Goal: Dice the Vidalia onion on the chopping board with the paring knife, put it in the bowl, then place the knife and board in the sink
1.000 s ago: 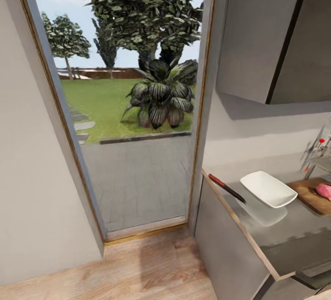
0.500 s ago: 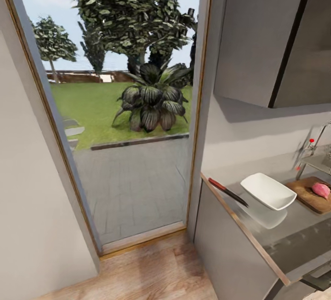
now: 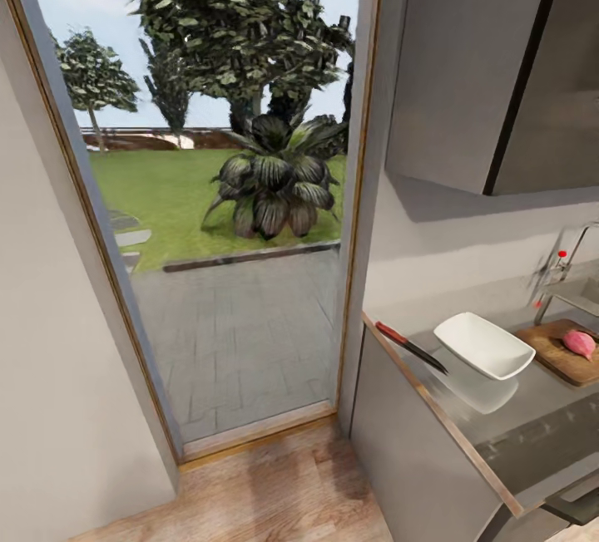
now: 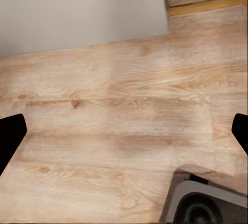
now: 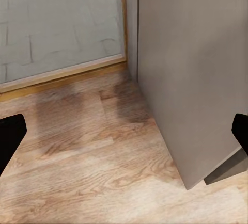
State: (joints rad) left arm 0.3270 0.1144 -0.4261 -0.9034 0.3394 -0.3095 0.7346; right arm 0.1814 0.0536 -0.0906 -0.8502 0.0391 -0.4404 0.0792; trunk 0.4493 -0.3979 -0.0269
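- Left claw (image 4: 124,133): spread wide, empty, above the plank floor (image 4: 103,110).
- Right claw (image 5: 124,133): spread wide, empty, near a grey cabinet side (image 5: 191,69).
- Table (image 3: 532,409): paring knife (image 3: 410,347) just beside the bowl (image 3: 484,345).
- Chopping board (image 3: 559,348) beyond the bowl, carrying the pink onion (image 3: 579,343).
- Tap (image 3: 566,263) behind the board.

Left gripper (image 4: 124,133) with black fingers spread wide, right gripper (image 5: 124,133) likewise spread, both holding nothing
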